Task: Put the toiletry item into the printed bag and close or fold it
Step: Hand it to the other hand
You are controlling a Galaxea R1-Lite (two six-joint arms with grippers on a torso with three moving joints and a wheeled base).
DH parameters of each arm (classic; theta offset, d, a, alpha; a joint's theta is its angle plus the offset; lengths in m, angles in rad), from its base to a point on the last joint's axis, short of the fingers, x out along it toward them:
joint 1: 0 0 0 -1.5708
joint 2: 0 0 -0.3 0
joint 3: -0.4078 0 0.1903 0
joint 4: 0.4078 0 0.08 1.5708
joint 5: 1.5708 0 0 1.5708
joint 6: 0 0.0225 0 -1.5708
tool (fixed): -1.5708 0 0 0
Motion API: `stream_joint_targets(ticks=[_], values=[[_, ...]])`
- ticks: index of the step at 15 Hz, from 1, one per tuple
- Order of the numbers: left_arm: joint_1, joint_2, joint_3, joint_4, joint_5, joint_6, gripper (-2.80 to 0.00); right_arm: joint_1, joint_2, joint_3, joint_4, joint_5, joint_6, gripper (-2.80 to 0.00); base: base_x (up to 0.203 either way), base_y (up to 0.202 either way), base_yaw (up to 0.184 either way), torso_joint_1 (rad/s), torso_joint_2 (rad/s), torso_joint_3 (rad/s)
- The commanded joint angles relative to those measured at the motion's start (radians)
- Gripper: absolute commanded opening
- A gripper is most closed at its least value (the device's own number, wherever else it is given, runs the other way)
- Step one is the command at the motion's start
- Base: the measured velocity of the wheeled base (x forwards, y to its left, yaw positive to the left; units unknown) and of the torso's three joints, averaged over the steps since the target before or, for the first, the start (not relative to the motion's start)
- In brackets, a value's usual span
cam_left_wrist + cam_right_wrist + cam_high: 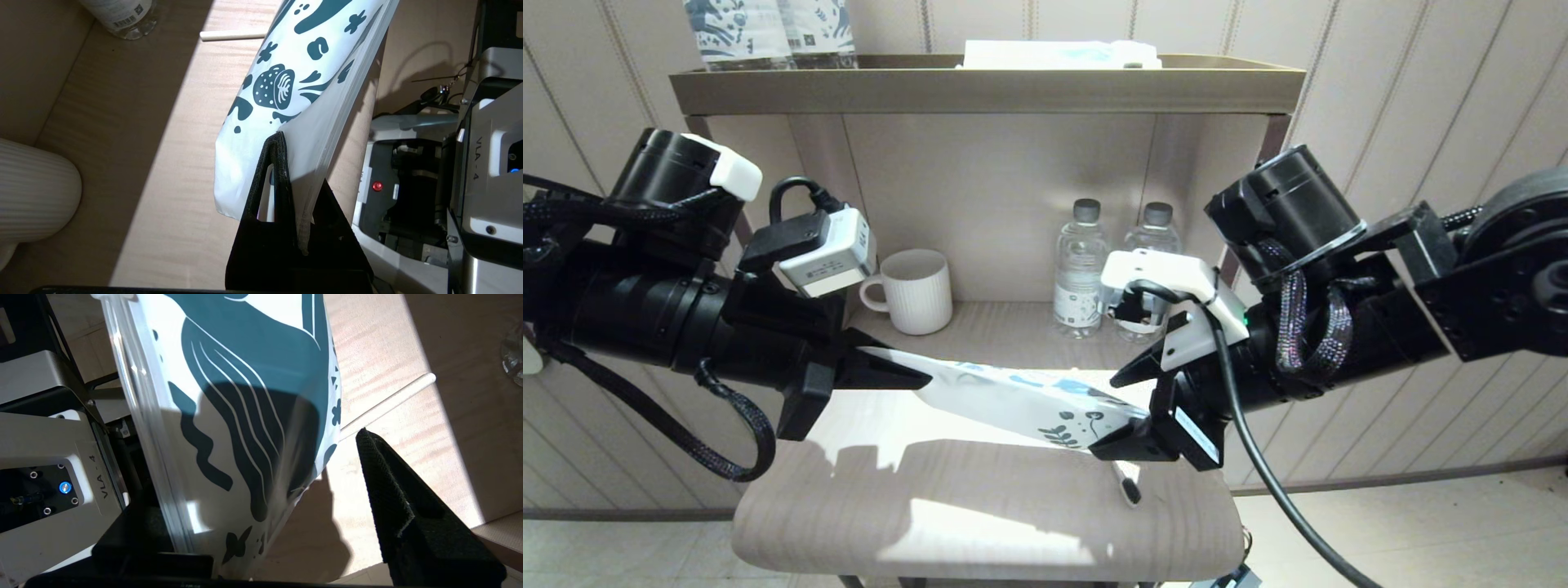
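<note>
the flat frosted-white plastic pouch with dark teal leaf and flower prints (1021, 400) hangs stretched in the air above the pale wood-grain table top (980, 506), slanting from the left gripper (907, 374) down to the right gripper (1131, 408). the long thin white stick with a small dark bristled head (1125, 483) lies on the table under the pouch's printed end, not inside it; the head view shows only its dark head end past the right gripper, while both wrist views show the plain white shaft running out from behind the pouch. the left wrist view shows what the head view hides: the left gripper's black textured fingers (278, 179) pressed together on the pouch's plain edge, pinching it. the right wrist view shows the pouch's clear ribbed zip strip and large teal print close up, with the right gripper's jaws standing apart, one black finger (392, 490) clear of the plastic and the pouch's end lying between the jaws against the other side; whether it is gripped i cannot tell. behind, on the same surface, stand a white ribbed ceramic mug (917, 290) and two clear plastic water bottles (1081, 269).
</note>
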Motion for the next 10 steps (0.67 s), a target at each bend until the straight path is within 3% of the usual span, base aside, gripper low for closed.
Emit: stream_joint_targets(ticks=[1,10], values=[[-0.001,0.002,0.0,0.002,-0.004,0.005,-2.8,0.003,0.0,0.0,0.004,0.001,-0.004,0.0,0.0,0.0,0.0,0.0,0.0,0.0],[-0.001,0.005,-0.001,0.002,-0.004,0.005,-2.8,0.007,0.0,0.009,0.002,-0.03,0.004,0.0,0.0,0.0,0.0,0.0,0.0,0.0]])
